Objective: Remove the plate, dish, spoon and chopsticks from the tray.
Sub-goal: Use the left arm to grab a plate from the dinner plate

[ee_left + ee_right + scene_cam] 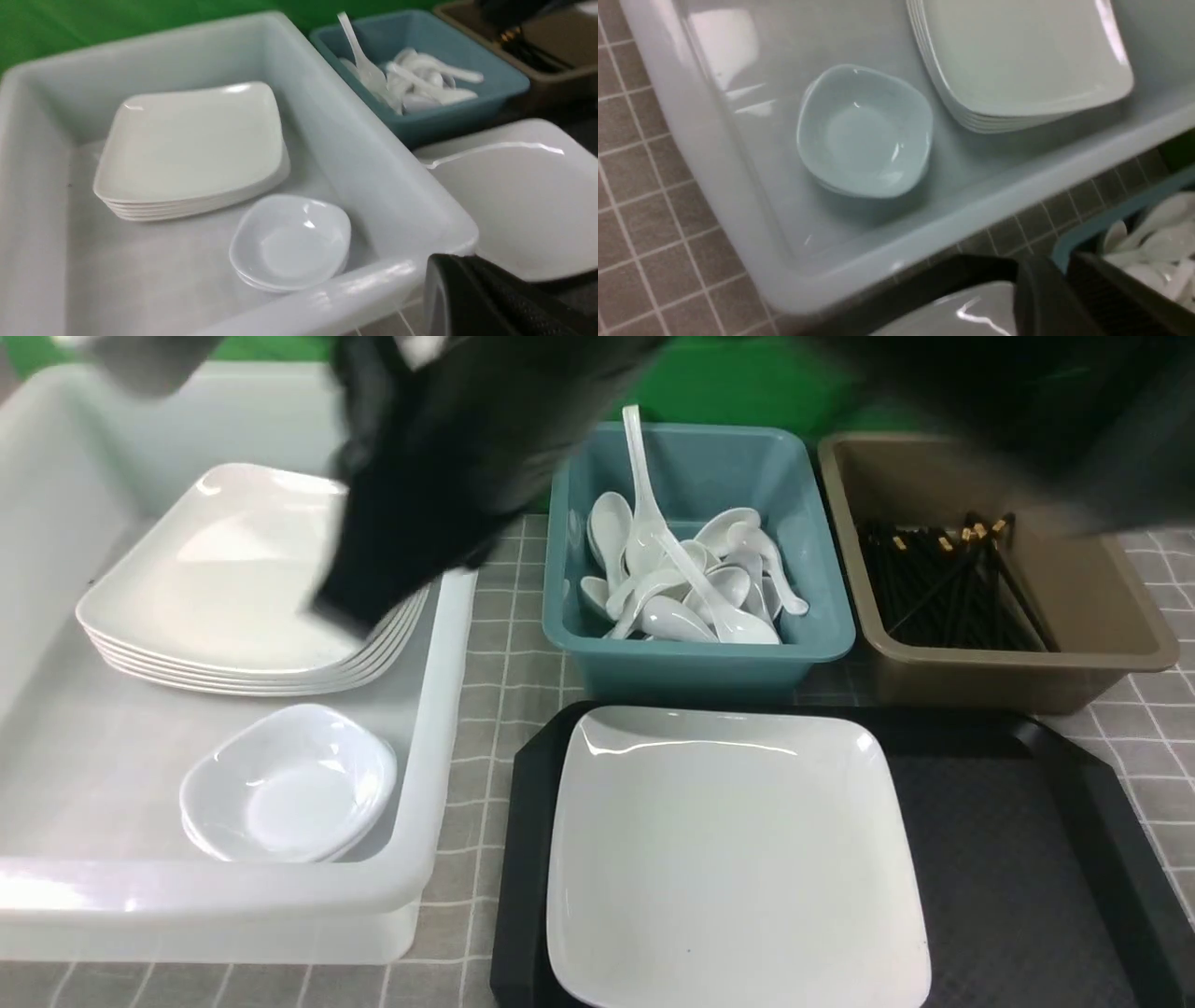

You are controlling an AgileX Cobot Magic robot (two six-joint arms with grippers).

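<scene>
The large white plate (733,849) lies on the left half of the black tray (1018,859); the tray's right half is bare. No dish, spoon or chopsticks show on the tray. Small white dishes (289,784) sit stacked in the white tub (439,728). My right gripper (350,602) is a blurred dark shape over the tub's stacked plates. In the left wrist view (467,289) a little black finger material shows; my left gripper is shut on nothing. My right gripper (1064,289) shows a narrow gap between its fingers and holds nothing.
Several white plates (243,579) are stacked at the back of the white tub. A teal tub (695,653) behind the tray holds several white spoons (691,579). A brown tub (1092,616) to its right holds black chopsticks (943,579). A grey checked cloth covers the table.
</scene>
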